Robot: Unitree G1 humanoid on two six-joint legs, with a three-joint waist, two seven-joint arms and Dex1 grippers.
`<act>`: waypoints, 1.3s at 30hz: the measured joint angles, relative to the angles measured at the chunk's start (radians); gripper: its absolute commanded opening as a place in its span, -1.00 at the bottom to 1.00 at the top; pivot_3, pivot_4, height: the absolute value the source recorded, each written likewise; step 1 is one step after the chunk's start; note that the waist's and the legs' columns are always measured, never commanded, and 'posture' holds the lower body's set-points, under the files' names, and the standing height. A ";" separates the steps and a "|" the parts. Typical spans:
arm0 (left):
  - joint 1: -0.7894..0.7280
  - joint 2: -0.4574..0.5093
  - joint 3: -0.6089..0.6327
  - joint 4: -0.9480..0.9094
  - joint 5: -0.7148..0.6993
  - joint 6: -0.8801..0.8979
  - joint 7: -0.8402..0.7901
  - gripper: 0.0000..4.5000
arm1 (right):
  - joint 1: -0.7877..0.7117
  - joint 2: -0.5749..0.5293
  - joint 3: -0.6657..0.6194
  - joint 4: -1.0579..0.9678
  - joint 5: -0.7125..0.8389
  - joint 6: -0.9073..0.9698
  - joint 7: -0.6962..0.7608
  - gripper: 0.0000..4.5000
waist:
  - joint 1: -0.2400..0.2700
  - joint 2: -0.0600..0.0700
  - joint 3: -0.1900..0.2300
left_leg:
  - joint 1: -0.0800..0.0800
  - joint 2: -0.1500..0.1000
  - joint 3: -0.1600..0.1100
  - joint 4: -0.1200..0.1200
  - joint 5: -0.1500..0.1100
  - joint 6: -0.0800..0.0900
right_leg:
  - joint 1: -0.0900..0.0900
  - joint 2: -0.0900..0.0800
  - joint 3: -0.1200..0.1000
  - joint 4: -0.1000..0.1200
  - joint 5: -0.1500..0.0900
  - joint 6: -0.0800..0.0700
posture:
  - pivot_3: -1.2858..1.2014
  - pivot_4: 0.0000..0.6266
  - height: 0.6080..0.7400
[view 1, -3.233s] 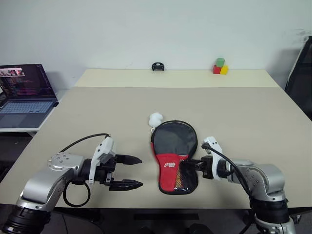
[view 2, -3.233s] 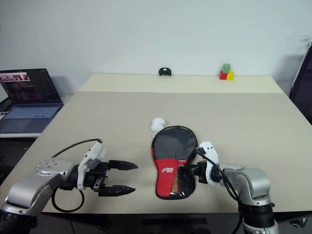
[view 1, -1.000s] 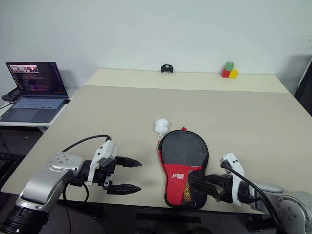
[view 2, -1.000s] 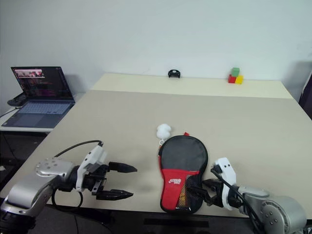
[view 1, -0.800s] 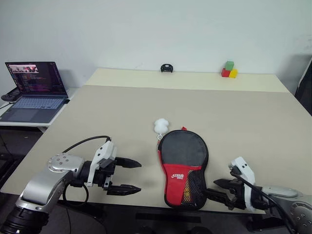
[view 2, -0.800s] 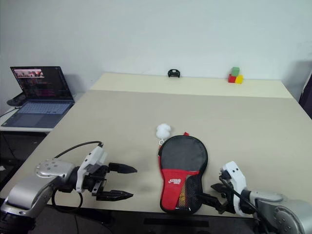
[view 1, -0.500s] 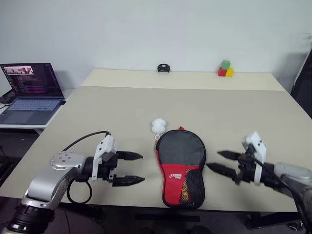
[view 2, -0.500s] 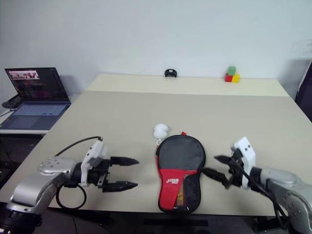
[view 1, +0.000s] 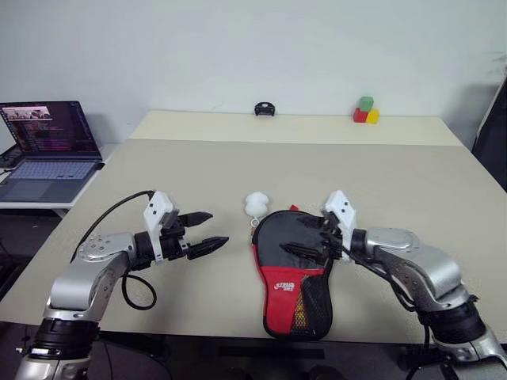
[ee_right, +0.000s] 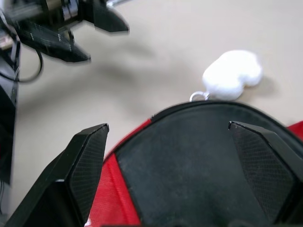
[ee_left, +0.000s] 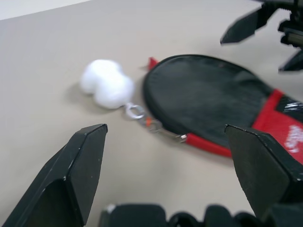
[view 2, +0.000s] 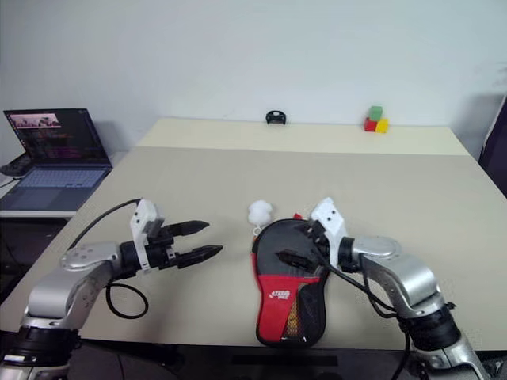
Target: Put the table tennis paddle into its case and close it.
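Looks close to finished — the case [view 1: 291, 265] lies flat near the front edge of the table [view 1: 412, 182], rounded black end far, red mesh-pocket end near. No paddle out on the tabletop, so probably already inside, though not visible through the fabric. Edge of the black part appears shut all round; cannot tell for certain whether the zip is run fully home. White pom-pom [view 1: 256, 204] rests just beyond the far left rim, on its chain. Right gripper [view 1: 304, 237] hovers over the black part with fingers spread wide, holding nothing. Left gripper [view 1: 203, 232] — also spread, empty — sits well left of the case. Remaining, at most: a last check of the zip.
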 measured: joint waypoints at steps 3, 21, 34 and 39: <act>0.002 0.000 0.005 0.001 0.006 -0.001 0.021 0.93 | -0.012 0.004 0.062 0.069 -0.065 -0.048 0.018 0.98 | 0.000 0.000 0.000 | 0.000 0.000 0.000 0.000 0.000 0.000 | 0.000 0.000 0.000 0.000 0.000 0.000 | 0.03 -0.52 1.00; -0.319 -0.150 -0.099 0.294 0.149 0.022 0.155 0.96 | -0.011 0.053 0.128 0.194 -0.234 -0.151 0.014 1.00 | -0.005 -0.002 -0.001 | 0.002 -0.001 -0.001 0.002 0.000 -0.001 | 0.002 0.000 -0.001 0.001 0.000 0.000 | 0.03 -0.52 1.00; -0.704 -0.354 -0.205 0.968 0.345 -0.173 0.161 0.96 | -0.008 0.103 0.119 0.203 -0.264 -0.153 0.004 1.00 | -0.013 -0.003 -0.002 | 0.001 -0.001 0.000 0.002 0.002 -0.004 | 0.001 0.001 -0.001 0.002 0.000 0.000 | 0.03 -0.52 1.00; -0.775 -0.409 -0.205 1.179 0.398 -0.219 0.151 0.96 | 0.009 0.110 0.110 0.191 -0.265 -0.152 -0.014 1.00 | -0.010 -0.003 -0.002 | 0.001 -0.002 0.000 0.002 0.002 -0.004 | 0.000 0.001 -0.001 0.002 0.000 0.000 | 0.03 -0.52 1.00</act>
